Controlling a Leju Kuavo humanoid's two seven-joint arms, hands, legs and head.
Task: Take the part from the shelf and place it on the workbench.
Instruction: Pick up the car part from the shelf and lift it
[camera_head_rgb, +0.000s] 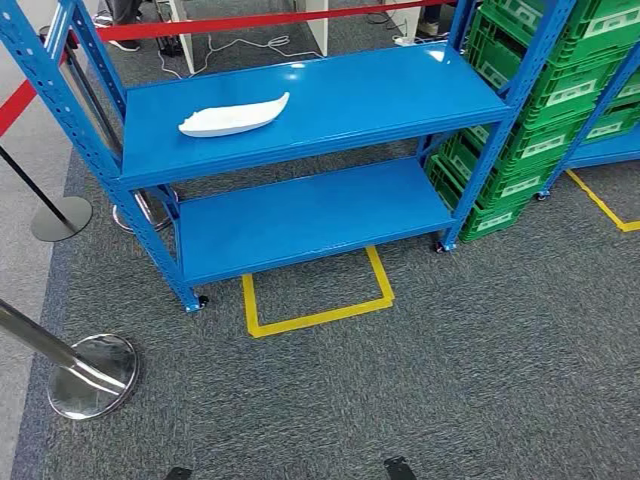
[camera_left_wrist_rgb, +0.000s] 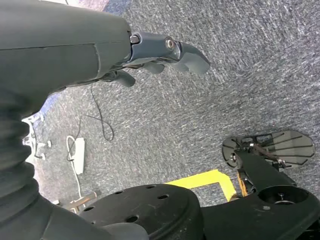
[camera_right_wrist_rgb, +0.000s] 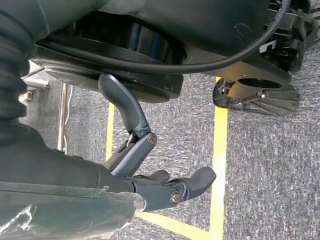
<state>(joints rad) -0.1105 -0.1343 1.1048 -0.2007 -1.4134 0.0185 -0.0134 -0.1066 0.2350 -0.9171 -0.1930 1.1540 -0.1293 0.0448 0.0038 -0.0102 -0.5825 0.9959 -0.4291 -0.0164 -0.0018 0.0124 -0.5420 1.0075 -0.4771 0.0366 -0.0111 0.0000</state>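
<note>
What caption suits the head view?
White part lying on the blue shelf's upper level, yellow floor marking in front.

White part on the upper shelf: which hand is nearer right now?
Cannot tell. The white part lies on the blue shelf, on its left side. The left hand and right hand both hang over carpet, holding nothing.

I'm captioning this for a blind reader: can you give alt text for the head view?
A white part lies on the upper level of a blue shelf standing on grey carpet. Green crates are stacked to its right, a yellow floor marking lies in front, and a chrome post base stands at lower left.
</note>
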